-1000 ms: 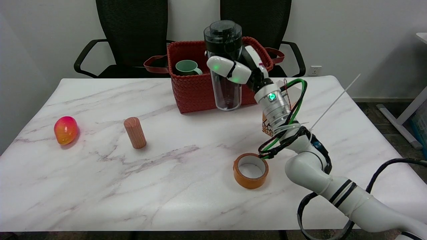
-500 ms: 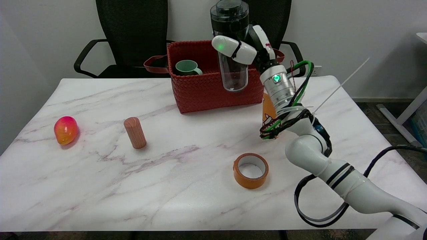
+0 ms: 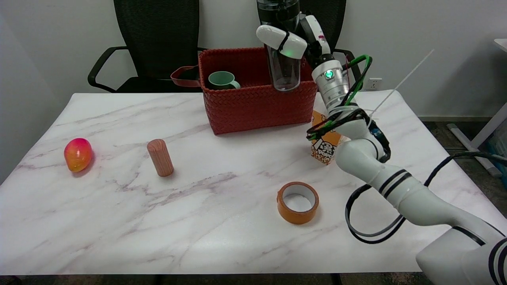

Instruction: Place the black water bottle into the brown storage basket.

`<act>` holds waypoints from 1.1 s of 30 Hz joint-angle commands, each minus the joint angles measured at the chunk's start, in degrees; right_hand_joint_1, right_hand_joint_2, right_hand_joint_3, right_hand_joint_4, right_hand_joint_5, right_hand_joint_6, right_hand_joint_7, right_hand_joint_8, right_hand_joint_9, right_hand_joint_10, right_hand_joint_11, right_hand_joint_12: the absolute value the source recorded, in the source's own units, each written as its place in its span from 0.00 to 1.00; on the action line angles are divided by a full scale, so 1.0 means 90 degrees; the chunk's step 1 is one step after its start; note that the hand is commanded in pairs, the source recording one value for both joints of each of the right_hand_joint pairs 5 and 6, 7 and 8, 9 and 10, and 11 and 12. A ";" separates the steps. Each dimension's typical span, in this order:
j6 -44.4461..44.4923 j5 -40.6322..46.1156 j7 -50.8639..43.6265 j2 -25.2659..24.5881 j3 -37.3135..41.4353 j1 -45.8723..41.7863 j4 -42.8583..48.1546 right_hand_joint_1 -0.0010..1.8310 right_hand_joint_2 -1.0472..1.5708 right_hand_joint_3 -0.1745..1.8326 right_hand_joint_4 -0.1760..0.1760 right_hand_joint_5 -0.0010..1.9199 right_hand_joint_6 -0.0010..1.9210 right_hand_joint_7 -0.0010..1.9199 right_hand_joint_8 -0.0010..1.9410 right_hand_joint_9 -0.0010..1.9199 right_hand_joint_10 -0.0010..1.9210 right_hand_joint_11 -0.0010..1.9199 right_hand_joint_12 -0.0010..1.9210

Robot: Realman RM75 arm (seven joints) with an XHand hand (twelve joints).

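Robot hand grips the bottle upright, held above the basket, apparently over its right end.

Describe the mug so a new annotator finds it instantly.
Start at the woven red-brown basket at the table's far edge, in front of the chairs. The mug sits inside it at the left end, pale green with its handle pointing right. It is the only thing resting in the basket; the bottle to its right is held by the right hand.
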 commanded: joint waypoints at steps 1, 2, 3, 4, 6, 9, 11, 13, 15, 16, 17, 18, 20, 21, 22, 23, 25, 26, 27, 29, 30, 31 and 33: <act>0.0426 -0.0026 -0.0011 -0.0170 -0.0731 0.1663 -0.2117 0.47 0.61 0.00 0.50 0.46 0.46 0.70 0.70 0.62 0.62 0.70 0.70; 0.0451 -0.0079 -0.0011 -0.0191 -0.0791 0.1750 -0.2261 0.47 0.61 0.00 0.50 0.46 0.46 0.70 0.70 0.63 0.62 0.70 0.70; 0.0460 -0.0215 -0.0011 -0.0241 -0.0815 0.1811 -0.2414 0.47 0.61 0.00 0.50 0.46 0.46 0.70 0.69 0.63 0.63 0.70 0.70; 0.0478 -0.0298 -0.0010 -0.0261 -0.0817 0.1867 -0.2499 0.47 0.61 0.00 0.50 0.46 0.46 0.70 0.69 0.63 0.63 0.70 0.70; 0.0504 -0.0527 -0.0002 -0.0366 -0.0851 0.2041 -0.2797 0.47 0.61 0.00 0.50 0.46 0.45 0.70 0.69 0.63 0.62 0.70 0.70; 0.0585 -0.0899 -0.0002 -0.0499 -0.0868 0.2289 -0.3178 0.47 0.61 0.00 0.50 0.46 0.46 0.70 0.69 0.63 0.63 0.71 0.71; 0.0646 -0.1167 -0.0002 -0.0587 -0.0868 0.2431 -0.3436 0.46 0.61 0.00 0.50 0.46 0.46 0.70 0.69 0.63 0.63 0.72 0.72; 0.0665 -0.1380 -0.0002 -0.0661 -0.0868 0.2522 -0.3643 0.46 0.61 0.00 0.50 0.46 0.46 0.70 0.69 0.63 0.63 0.73 0.73; 0.0701 -0.1520 -0.0002 -0.0750 -0.0868 0.2619 -0.3831 0.46 0.62 0.00 0.50 0.46 0.46 0.70 0.69 0.63 0.63 0.73 0.73; 0.0727 -0.1589 -0.0002 -0.0812 -0.0868 0.2681 -0.3971 0.47 0.62 0.00 0.50 0.47 0.47 0.70 0.69 0.63 0.63 0.73 0.73; 0.0745 -0.1630 -0.0002 -0.0864 -0.0868 0.2732 -0.4091 0.47 0.62 0.00 0.50 0.47 0.47 0.70 0.69 0.63 0.63 0.74 0.74; 0.0763 -0.1642 -0.0002 -0.0901 -0.0869 0.2769 -0.4164 0.47 0.63 0.00 0.50 0.47 0.47 0.70 0.69 0.63 0.63 0.74 0.74; 0.0806 -0.1748 -0.0021 -0.1032 -0.0877 0.2884 -0.4384 0.47 0.63 0.00 0.50 0.47 0.47 0.70 0.69 0.63 0.63 0.75 0.75; 0.0814 -0.1786 -0.0030 -0.1069 -0.0877 0.2929 -0.4459 0.47 0.63 0.00 0.50 0.47 0.47 0.70 0.69 0.63 0.63 0.75 0.75; 0.0814 -0.1846 -0.0047 -0.1115 -0.0877 0.2981 -0.4575 0.47 0.64 0.00 0.50 0.47 0.47 0.70 0.69 0.63 0.63 0.75 0.75; 0.0814 -0.1881 -0.0055 -0.1183 -0.0877 0.3016 -0.4684 0.47 0.64 0.00 0.50 0.47 0.47 0.70 0.69 0.63 0.63 0.75 0.75; 0.0787 -0.1949 -0.0106 -0.1266 -0.0796 0.3061 -0.4903 0.46 0.64 0.00 0.50 0.47 0.47 0.69 0.69 0.63 0.63 0.75 0.75; 0.0814 -0.1995 -0.0067 -0.1343 -0.0877 0.3158 -0.4950 0.46 0.64 0.00 0.50 0.47 0.47 0.69 0.68 0.63 0.63 0.75 0.75; 0.0814 -0.2012 -0.0103 -0.1379 -0.0877 0.3187 -0.4996 0.46 0.64 0.00 0.50 0.47 0.47 0.69 0.68 0.63 0.63 0.75 0.75; 0.0805 -0.2075 -0.0428 -0.1467 -0.0877 0.3263 -0.5073 0.46 0.64 0.00 0.50 0.47 0.47 0.69 0.68 0.62 0.62 0.75 0.75; 0.0803 -0.2091 -0.0543 -0.1494 -0.0877 0.3273 -0.5090 0.46 0.65 0.00 0.50 0.47 0.47 0.69 0.68 0.62 0.62 0.74 0.74; 0.0776 -0.2091 -0.0734 -0.1528 -0.0877 0.3289 -0.5107 0.46 0.65 0.00 0.50 0.47 0.46 0.69 0.68 0.62 0.62 0.74 0.74; 0.0741 -0.2091 -0.0944 -0.1564 -0.0877 0.3289 -0.5108 0.46 0.65 0.00 0.50 0.46 0.46 0.68 0.68 0.62 0.62 0.73 0.73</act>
